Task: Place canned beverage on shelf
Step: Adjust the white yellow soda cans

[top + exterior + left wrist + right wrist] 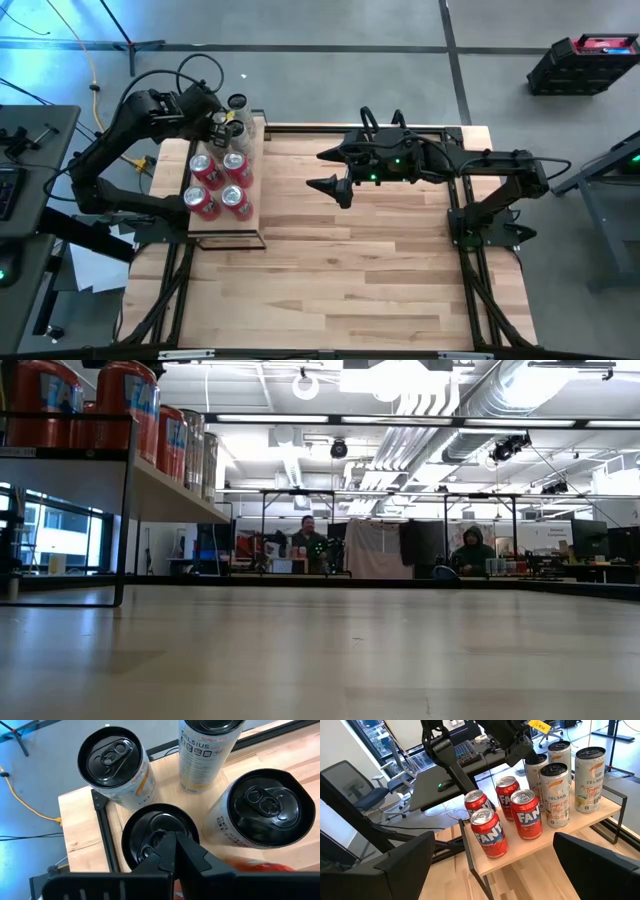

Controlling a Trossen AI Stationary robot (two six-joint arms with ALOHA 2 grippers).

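The shelf (226, 229) stands on the table's far left part, a pale board in a thin black frame. Several red cans (489, 833) stand upright on its near half. Several white cans with black lids (554, 795) stand upright on its far half. My left gripper (176, 846) is shut and points steeply down over the lid of one white can (150, 827) on the shelf's left side, next to the red cans. My right gripper (326, 170) hangs open above the table's middle, facing the shelf, with nothing between its fingers. My left gripper's shut fingertips (172, 842) stand at the lid (142, 832) of the white can, coming from above at a slant. The fingers hide the spot, so I cannot tell whether they touch the lid. The can stands upright on the shelf.
Bare plank tabletop (360, 270) spreads to the right of and nearer than the shelf. The low view shows the shelf's board (175, 495) raised above the table, with two people seated far behind. A black case (580, 62) lies on the floor at the far right.
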